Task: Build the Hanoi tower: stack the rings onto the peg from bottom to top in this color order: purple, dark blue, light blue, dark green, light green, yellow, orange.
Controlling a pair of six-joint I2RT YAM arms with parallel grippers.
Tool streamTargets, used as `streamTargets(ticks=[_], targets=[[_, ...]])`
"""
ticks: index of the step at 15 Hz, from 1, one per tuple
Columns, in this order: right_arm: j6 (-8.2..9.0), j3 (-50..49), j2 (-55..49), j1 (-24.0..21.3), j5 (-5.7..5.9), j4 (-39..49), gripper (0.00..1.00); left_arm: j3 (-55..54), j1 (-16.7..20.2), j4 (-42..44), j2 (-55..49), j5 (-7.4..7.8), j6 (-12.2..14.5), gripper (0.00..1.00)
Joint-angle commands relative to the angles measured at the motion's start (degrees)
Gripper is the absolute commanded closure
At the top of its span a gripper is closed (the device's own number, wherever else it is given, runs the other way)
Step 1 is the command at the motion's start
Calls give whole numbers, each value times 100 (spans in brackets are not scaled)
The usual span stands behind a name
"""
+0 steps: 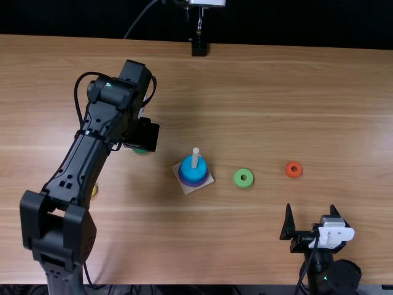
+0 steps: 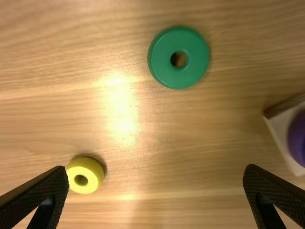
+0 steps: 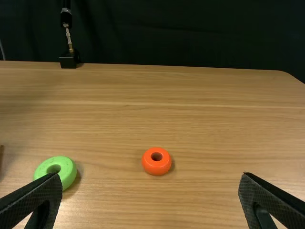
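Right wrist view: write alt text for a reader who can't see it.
An orange ring and a light green ring lie apart on a light brown wooden table, seen past the right gripper, its fingers wide open. Behind the table hangs a dark curtain.

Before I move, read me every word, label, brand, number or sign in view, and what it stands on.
No text can be read.
Orange ring, light green ring, dark green ring, yellow ring: no print seen.
Left arm: small pale patch near its wrist, too small to read.
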Motion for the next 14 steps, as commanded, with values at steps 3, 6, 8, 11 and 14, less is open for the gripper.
streamTargets(ticks=[3,6,8,11,14], targets=[[-11,-344,-73,-69,-61,-448,0,83,-10,-5,640,58,50,0],[-11,-344,-73,-69,-61,-448,0,312,-27,58,1176,79,451,0],[-11,-344,-73,-69,-61,-448,0,356,-54,459,1352,79,462,0],[-11,-344,-73,-69,-61,-448,0,365,-71,807,1501,90,462,0],[-11,-344,-73,-69,-72,-448,0,382,-107,817,1598,90,451,0]])
